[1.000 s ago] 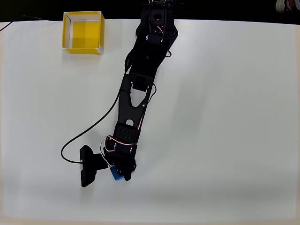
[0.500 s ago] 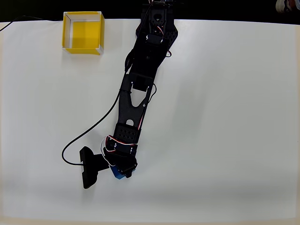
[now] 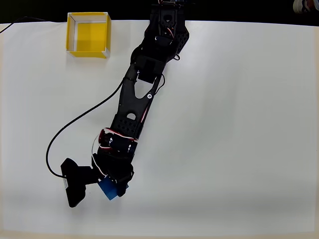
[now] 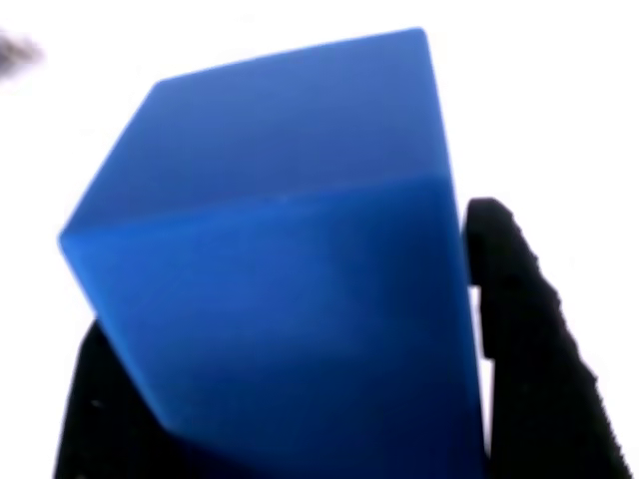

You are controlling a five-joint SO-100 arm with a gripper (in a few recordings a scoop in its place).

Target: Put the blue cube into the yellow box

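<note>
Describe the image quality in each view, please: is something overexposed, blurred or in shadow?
In the wrist view the blue cube sits very close and slightly soft, the background behind it is blown out to white, and the black fingers show no detail. In the overhead view the picture is sharp and evenly lit; the white table is bright, with a faint shadow beside the arm, and the yellow box is clear.

The overhead view looks straight down on the tabletop (image 3: 239, 149) from well above, taking in its far edge at the picture's top and both side stretches; my whole arm runs from that far edge toward the near edge. The wrist view rides on my claw (image 4: 290, 399), facing outward past its fingers (image 4: 519, 339), very near: the blue cube (image 4: 290, 259) takes up most of it against bright tabletop. Both views share the blue cube (image 3: 108, 188) and my claw (image 3: 115, 183), near the near-left part of the tabletop.
</note>
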